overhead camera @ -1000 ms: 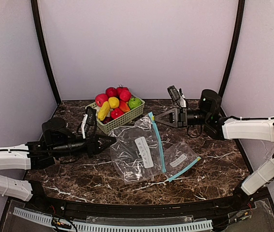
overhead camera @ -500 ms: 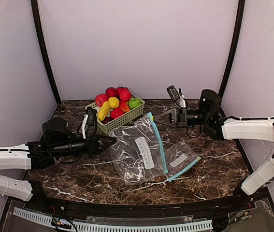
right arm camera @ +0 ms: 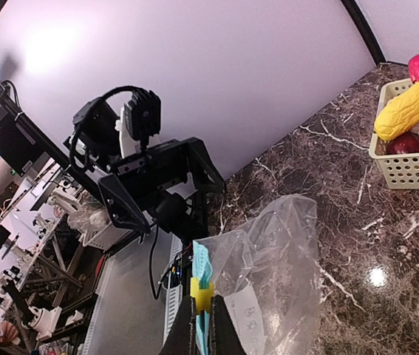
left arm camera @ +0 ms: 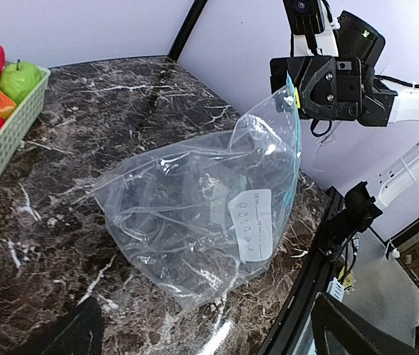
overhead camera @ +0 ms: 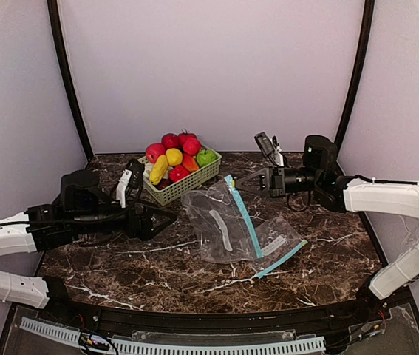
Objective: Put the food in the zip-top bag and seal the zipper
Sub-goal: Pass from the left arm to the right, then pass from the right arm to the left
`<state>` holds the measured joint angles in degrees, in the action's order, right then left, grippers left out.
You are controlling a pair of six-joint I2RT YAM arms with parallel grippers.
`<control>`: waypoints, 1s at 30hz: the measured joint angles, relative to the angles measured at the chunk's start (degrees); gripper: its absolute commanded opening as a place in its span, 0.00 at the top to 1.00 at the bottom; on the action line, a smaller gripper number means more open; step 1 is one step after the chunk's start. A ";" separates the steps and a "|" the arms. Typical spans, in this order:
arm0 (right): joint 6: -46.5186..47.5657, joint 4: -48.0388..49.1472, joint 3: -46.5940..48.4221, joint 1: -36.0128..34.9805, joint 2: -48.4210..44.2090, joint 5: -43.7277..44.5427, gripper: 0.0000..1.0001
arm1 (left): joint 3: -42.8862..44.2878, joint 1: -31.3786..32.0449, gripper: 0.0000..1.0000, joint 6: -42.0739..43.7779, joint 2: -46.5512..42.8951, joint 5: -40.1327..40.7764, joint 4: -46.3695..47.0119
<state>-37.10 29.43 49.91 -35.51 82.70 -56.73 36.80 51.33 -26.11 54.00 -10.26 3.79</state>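
Observation:
The zip-top bag (overhead camera: 220,225) is clear with a blue zipper strip and a yellow slider (right arm camera: 202,293). My right gripper (overhead camera: 239,182) is shut on the zipper at the slider and holds that end lifted off the table; its fingers (right arm camera: 184,334) pinch the strip. The bag (left arm camera: 194,214) bulges up below that hold. My left gripper (overhead camera: 162,222) stands open just left of the bag, with nothing between its fingers (left arm camera: 76,336). The food (overhead camera: 174,155), red, yellow, orange and green toy fruit, is piled in a pale green basket (overhead camera: 187,183) at the back left.
A second, smaller clear bag (overhead camera: 277,244) with a blue zipper lies flat right of the first. The table is dark marble (overhead camera: 142,274) with a black front rim. Pale walls close in the back and sides.
My left gripper has opened, let go of the bag's left edge and drawn back slightly. The bag has bunched toward the right, its zipper end raised by the right gripper.

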 measured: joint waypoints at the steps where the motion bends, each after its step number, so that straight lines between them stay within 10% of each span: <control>1: 1.16 -1.88 0.50 -0.13 -0.44 0.24 1.00 | 1.95 0.00 0.01 1.07 -0.48 1.27 -2.56; 15: 12.96 -19.76 6.62 -6.12 -1.81 1.46 1.00 | 25.31 -0.11 0.03 13.75 15.61 -7.58 -11.56; 20: 14.82 -22.32 7.52 -7.45 -1.84 1.68 1.00 | 27.71 -0.11 0.32 14.60 22.05 -14.67 -11.45; 30: 16.70 -25.57 8.74 -7.87 -1.81 2.32 1.00 | 27.65 -0.11 0.56 12.66 23.30 -21.46 -7.72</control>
<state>-20.40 3.86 58.65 -43.38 80.88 -54.41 64.45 51.22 -13.45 77.30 -31.73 -3.92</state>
